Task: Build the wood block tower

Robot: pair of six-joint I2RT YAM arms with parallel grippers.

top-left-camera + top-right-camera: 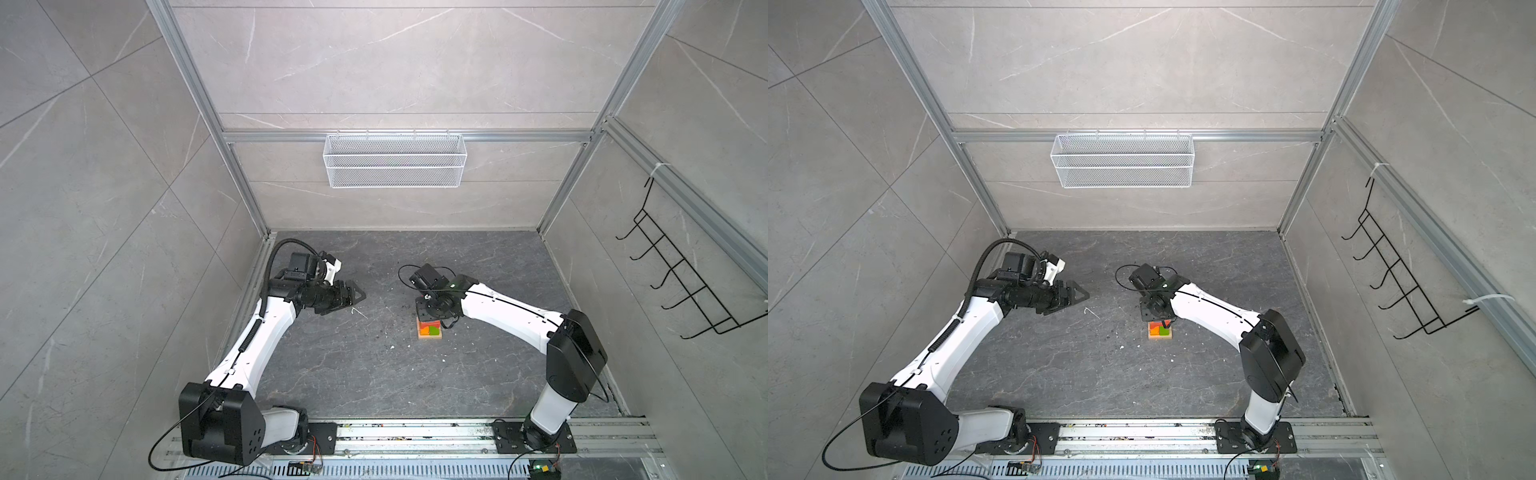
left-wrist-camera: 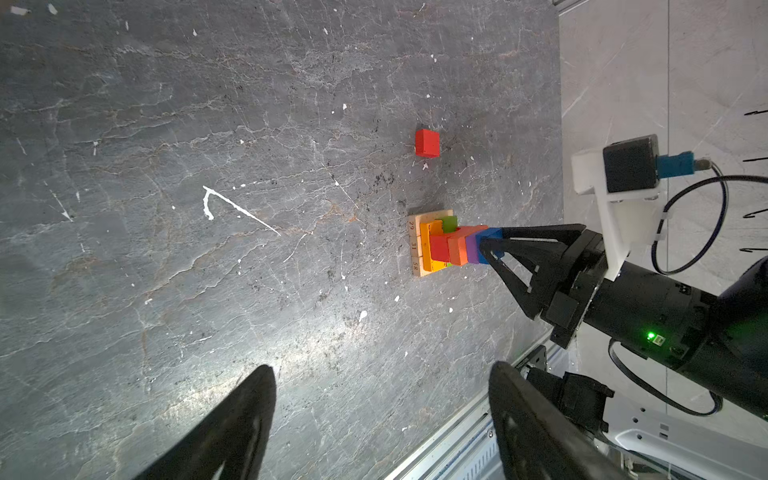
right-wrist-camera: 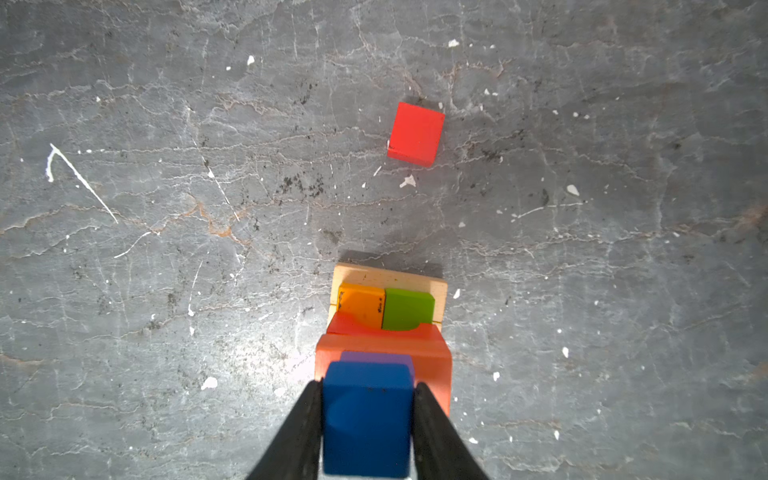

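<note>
The tower (image 3: 386,316) stands mid-floor, in both top views (image 1: 430,330) (image 1: 1160,330) just below my right wrist. It has a tan base (image 2: 417,245), an orange and green layer, red and orange pieces, then a purple cube (image 3: 376,357). A blue cube (image 3: 368,415) sits on top, and my right gripper (image 3: 368,384) is shut on it from above, fingers pressed to both sides. A loose red cube (image 3: 415,134) lies on the floor beyond the tower (image 2: 440,245). My left gripper (image 1: 357,297) hovers open and empty to the tower's left.
A white wire basket (image 1: 395,160) hangs on the back wall and a black hook rack (image 1: 681,282) on the right wall. An aluminium rail (image 1: 415,436) runs along the front edge. White flecks and a scratch mark (image 2: 237,208) dot the dark floor.
</note>
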